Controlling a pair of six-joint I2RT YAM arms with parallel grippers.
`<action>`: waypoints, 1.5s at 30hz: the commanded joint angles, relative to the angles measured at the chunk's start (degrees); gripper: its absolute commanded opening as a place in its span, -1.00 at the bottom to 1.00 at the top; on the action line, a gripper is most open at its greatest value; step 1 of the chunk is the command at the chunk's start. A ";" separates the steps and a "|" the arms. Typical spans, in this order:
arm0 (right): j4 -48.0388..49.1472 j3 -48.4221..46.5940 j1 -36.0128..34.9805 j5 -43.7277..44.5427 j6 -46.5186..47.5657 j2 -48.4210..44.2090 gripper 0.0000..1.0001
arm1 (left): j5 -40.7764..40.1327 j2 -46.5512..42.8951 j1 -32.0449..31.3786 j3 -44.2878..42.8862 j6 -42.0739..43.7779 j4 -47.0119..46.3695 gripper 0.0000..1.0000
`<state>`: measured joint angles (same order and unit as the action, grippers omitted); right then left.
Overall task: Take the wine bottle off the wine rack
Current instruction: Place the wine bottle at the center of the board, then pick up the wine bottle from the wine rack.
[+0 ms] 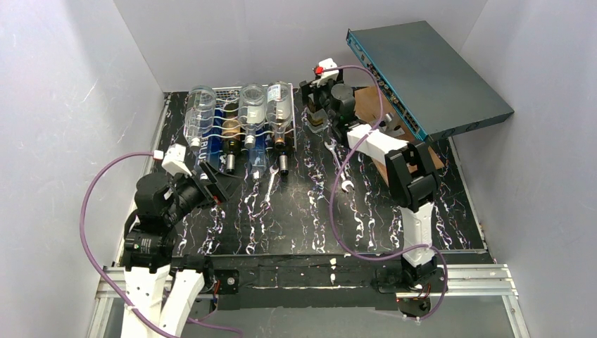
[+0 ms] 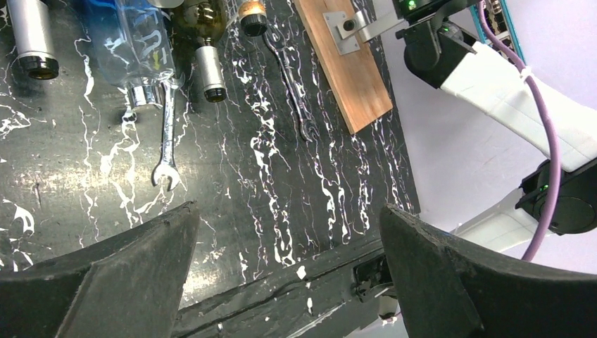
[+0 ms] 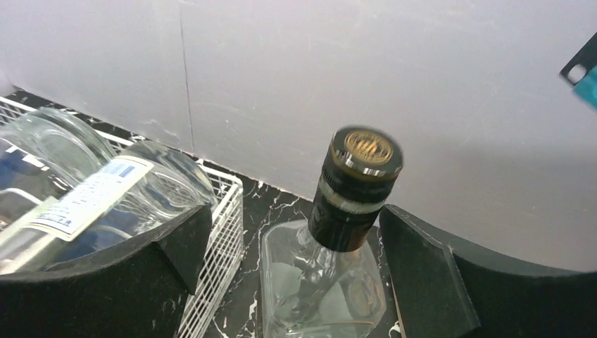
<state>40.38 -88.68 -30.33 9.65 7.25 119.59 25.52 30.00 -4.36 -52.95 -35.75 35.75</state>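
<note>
The silver-white wire wine rack (image 1: 227,91) stands at the back left and holds several bottles lying down, necks toward me. Among them is a dark green wine bottle (image 1: 231,139) with a silver neck, also in the left wrist view (image 2: 203,32). A clear square bottle (image 3: 331,282) with a black cap stands upright on the table just right of the rack (image 3: 222,225). My right gripper (image 3: 294,225) is open around this bottle's neck without touching it; the top view shows it too (image 1: 318,105). My left gripper (image 2: 288,211) is open and empty over the front left table (image 1: 211,184).
Two wrenches lie on the black marbled table (image 1: 266,184) (image 1: 343,167). A brown wooden board (image 1: 373,113) lies at the back right. A dark blue-grey flat box (image 1: 429,70) leans above the board against the wall. Grey walls close in on three sides.
</note>
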 commanded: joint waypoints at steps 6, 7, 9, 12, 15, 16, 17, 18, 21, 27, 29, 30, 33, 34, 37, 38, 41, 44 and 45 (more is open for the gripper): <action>-10.55 0.65 0.18 -4.18 0.52 -9.86 0.97 | 3.93 -0.06 -0.21 -0.50 -1.22 0.57 0.97; -12.53 0.62 0.18 -4.81 0.78 -10.81 0.97 | 4.15 0.03 -0.21 -0.75 -1.25 0.89 0.97; -15.89 0.84 0.18 -6.51 1.28 -12.77 0.97 | 4.27 -0.07 -0.21 -1.20 -1.57 1.35 0.97; -24.14 -0.31 0.18 -9.18 3.08 -16.22 0.97 | 4.36 -0.03 -0.22 -1.97 -1.97 2.07 0.97; -30.44 -0.74 0.18 -9.30 4.93 -20.09 0.97 | 4.80 0.80 -0.21 -2.77 -2.90 2.43 0.97; -32.34 -0.60 0.18 -9.30 5.43 -21.43 0.97 | 5.22 1.25 -0.21 -3.04 -3.11 2.59 0.97; -33.89 -0.16 0.18 -9.30 5.74 -22.93 0.97 | 5.32 1.76 -0.21 -3.38 -3.21 2.87 0.97; -35.92 0.30 0.18 -10.85 6.39 -24.55 0.97 | 5.19 2.35 -0.21 -3.89 -3.25 3.43 0.97; -42.05 1.89 0.18 -14.72 9.70 -29.61 0.97 | 3.88 4.35 -0.21 -6.48 -2.53 5.95 0.97; -57.88 3.69 0.18 -27.44 17.17 -39.13 0.97 | -3.67 9.35 -0.22 -13.55 2.74 14.42 0.97; -64.25 4.37 0.35 -29.89 20.10 -42.15 0.97 | -6.29 11.64 -0.21 -16.19 5.42 17.97 0.97; -66.10 4.59 0.74 -31.80 21.59 -43.63 0.97 | -7.65 12.74 -0.25 -17.47 6.19 19.09 0.97; -74.10 5.97 2.72 -36.67 25.81 -47.89 0.97 | -11.71 15.94 -0.23 -20.91 9.81 21.91 0.97; -76.25 7.06 3.28 -38.14 27.16 -49.76 0.97 | -13.27 16.90 -0.27 -21.84 10.84 22.55 0.97; -81.16 10.29 4.84 -41.85 29.00 -53.60 0.97 | -18.24 19.63 -0.21 -23.37 13.91 23.66 0.97; -82.38 11.73 5.40 -43.02 29.29 -55.06 0.97 | -19.80 20.45 -0.21 -23.55 14.87 23.82 0.97; -84.19 17.04 7.10 -45.32 28.41 -59.24 0.97 | -23.83 22.69 -0.21 -23.50 18.14 23.25 0.97; -84.39 22.62 9.76 -46.10 26.50 -63.12 0.97 | -27.21 23.44 -0.21 -21.97 21.44 20.61 0.97; -84.36 24.18 10.67 -46.00 25.68 -64.20 0.97 | -27.86 23.33 -0.22 -21.09 22.77 19.20 0.97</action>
<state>-41.10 -68.42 -22.59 -33.21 34.33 58.48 4.49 53.52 -4.40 -74.89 -19.66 56.93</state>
